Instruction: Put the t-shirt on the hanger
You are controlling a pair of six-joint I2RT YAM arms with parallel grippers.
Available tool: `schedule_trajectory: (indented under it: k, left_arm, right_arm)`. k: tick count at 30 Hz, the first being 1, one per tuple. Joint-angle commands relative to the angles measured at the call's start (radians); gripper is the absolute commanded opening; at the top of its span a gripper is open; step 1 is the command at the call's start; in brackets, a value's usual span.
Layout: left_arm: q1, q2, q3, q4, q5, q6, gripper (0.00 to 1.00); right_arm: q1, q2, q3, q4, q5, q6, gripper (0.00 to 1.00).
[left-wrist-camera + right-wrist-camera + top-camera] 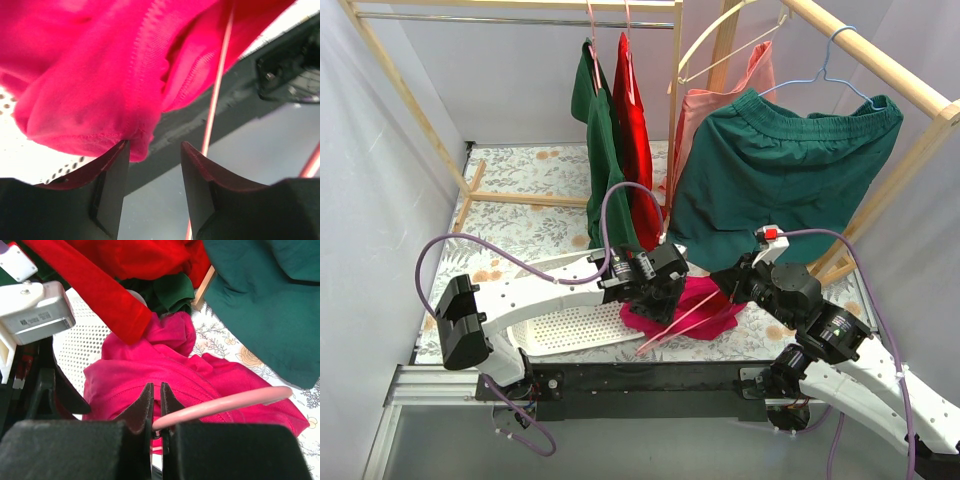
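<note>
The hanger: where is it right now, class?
In the top view the hanger lies low centre across the t-shirt, pinched by the right end effector.

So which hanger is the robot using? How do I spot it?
Start at the wooden rack and look down in front of it to the crumpled magenta t-shirt. The hanger lies across it, a thin pale-pink wire pinched in the right fingers. Only this hanger is not up on the rack.
</note>
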Motion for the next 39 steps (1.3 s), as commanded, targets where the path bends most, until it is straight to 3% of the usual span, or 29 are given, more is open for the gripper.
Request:
schedule_trajectory:
  k: [1,13,17,21,30,39]
  left_arm:
    - [-0.011,-0.008,0.053,-0.057,-0.126,-0.029,0.46]
    - [-0.011,0.030,0.016,-0.017,-0.160,-0.023,0.32]
    - [-0.011,0.021,0.031,-0.026,-0.156,-0.015,0.10]
    - [-0.007,-0.032,0.051,-0.043,-0.154,-0.008,0.00]
    - [0.058,-0.258,0.016,-0.073,-0.038,-0.026,0.00]
    - [0.078,-0.370,0.011,-0.145,-0.005,-0.057,0.00]
  right_arm:
    - [0.003,0.004,0.003,0.013,0.019,0.007,0.01]
    - [0.003,0.019,0.012,0.013,0.025,-0.001,0.01]
    - [0.003,0.023,0.021,0.011,0.033,-0.010,0.01]
    - [0.003,0.046,0.047,-0.015,0.077,-0.010,0.01]
    - [0.003,0.117,0.159,-0.043,0.192,-0.017,0.01]
    - [0.003,0.220,0.305,-0.079,0.313,-0.024,0.01]
